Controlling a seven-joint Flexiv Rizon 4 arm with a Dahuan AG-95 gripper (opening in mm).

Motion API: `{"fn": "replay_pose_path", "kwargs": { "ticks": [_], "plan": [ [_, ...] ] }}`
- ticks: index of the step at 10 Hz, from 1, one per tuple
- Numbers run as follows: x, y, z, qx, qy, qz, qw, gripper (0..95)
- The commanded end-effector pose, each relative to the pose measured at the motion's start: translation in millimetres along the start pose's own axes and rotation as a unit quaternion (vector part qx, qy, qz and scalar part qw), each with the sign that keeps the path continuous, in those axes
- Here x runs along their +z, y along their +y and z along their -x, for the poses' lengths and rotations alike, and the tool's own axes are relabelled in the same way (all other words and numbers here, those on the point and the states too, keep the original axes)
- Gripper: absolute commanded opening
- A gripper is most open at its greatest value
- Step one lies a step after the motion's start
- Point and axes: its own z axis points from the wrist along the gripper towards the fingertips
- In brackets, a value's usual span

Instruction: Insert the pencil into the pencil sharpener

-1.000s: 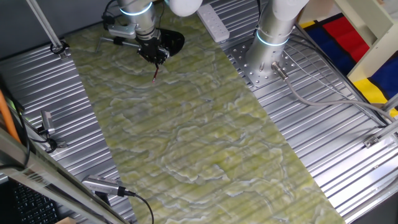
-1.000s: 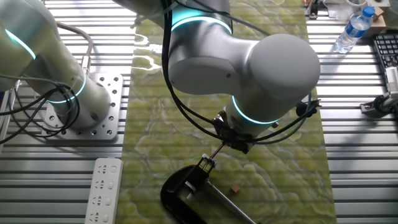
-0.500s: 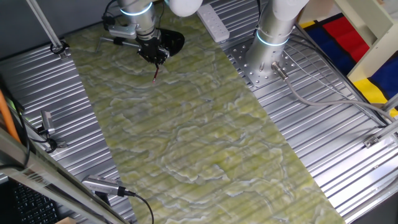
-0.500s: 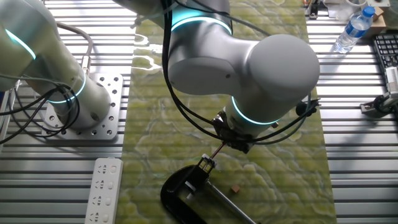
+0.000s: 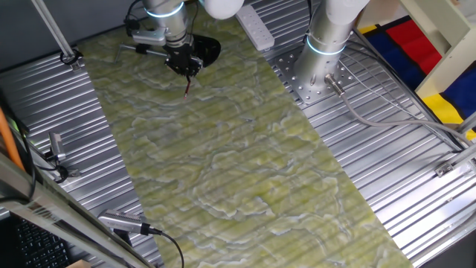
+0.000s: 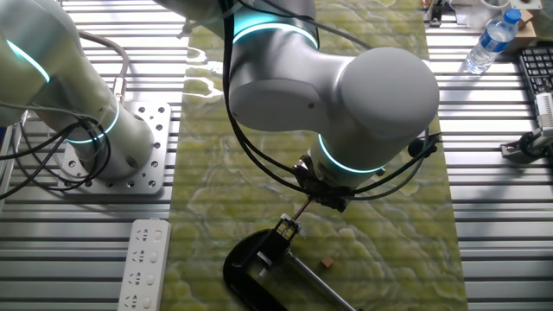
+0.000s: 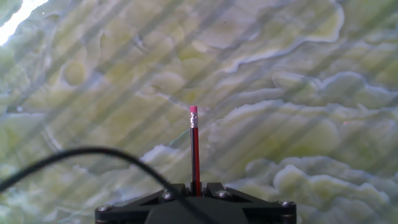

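My gripper (image 5: 187,69) is shut on the thin red pencil (image 5: 186,87), which sticks out beyond the fingers toward the mat. In the hand view the pencil (image 7: 195,152) runs straight out from between the closed jaws of the gripper (image 7: 195,188), pink eraser end foremost. The glossy black pencil sharpener (image 5: 205,49) sits just behind the gripper at the mat's far end. In the other fixed view the arm hides the fingers; a short piece of pencil (image 6: 300,209) shows just above the sharpener (image 6: 251,263). The sharpener is out of the hand view.
A white power strip (image 5: 256,28) lies beside the sharpener and also shows in the other fixed view (image 6: 145,259). The second arm's base (image 5: 324,46) stands on the metal table. A small brown block (image 6: 327,260) lies on the mat. A water bottle (image 6: 491,41) stands far off.
The arm has shifted very slightly; the pencil stays held in the same place near the sharpener.
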Motion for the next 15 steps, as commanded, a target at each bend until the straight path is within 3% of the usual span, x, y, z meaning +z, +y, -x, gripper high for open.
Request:
{"fn": "replay_pose_path", "kwargs": {
  "ticks": [1, 15],
  "plan": [
    [-1.1, 2.2, -3.5, -0.004, -0.001, 0.0, 1.0, 0.0],
    [-1.1, 10.2, -25.3, -0.03, -0.009, -0.012, 0.9994, 0.0]
  ]
}}
